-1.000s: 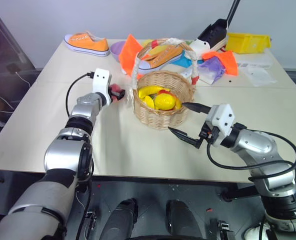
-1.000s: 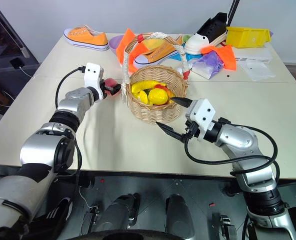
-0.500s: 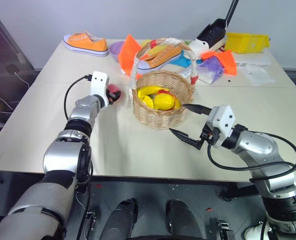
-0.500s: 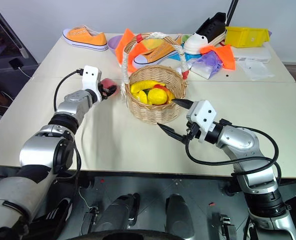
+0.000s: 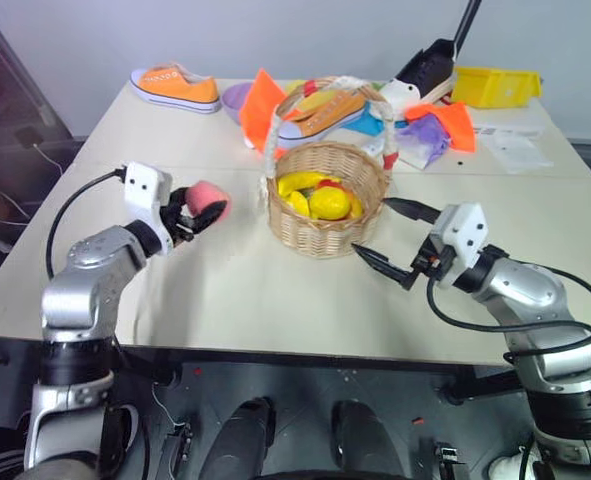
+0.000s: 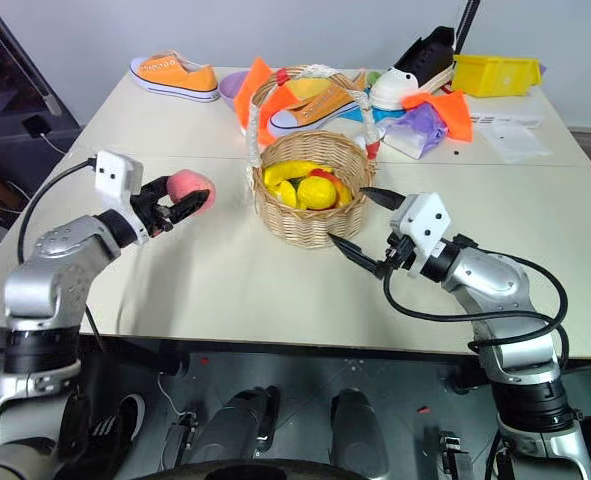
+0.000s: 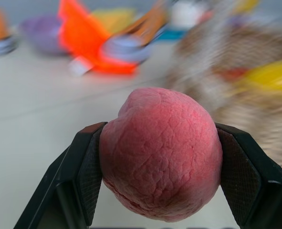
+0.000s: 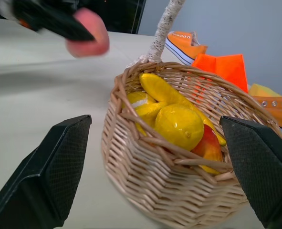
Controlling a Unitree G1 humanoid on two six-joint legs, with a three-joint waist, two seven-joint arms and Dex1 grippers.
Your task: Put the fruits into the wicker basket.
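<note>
Pink and round, the peach [image 5: 208,195] sits clamped between the two black fingers [image 7: 83,176] of my left claw [image 5: 197,212], one pad pressed to each side of it. I see it held in the air above the desk [image 5: 225,290], off to the left of the wicker basket [image 5: 325,205] and apart from its rim. Being near enough a ball, it has no long axis I can call; in the left wrist view its slightly narrower end is toward the upper left. The left claw points toward the basket, roughly level.

My right claw [image 5: 395,240] is spread wide with nothing in it. It hangs just to the right of the basket, its fingers aimed at the basket wall, one finger close to the weave near the base; I cannot tell whether it touches.

The basket stands upright on the desk with its white-wrapped handle [image 5: 275,140] arching over it. Inside I can see the lemon [image 8: 179,126] lying on top, its long axis about level across the bowl. The banana [image 8: 162,90] lies behind it, running left to right along the far side. The red-orange mango [image 8: 208,148] is tucked low against the wall beside the lemon.
</note>
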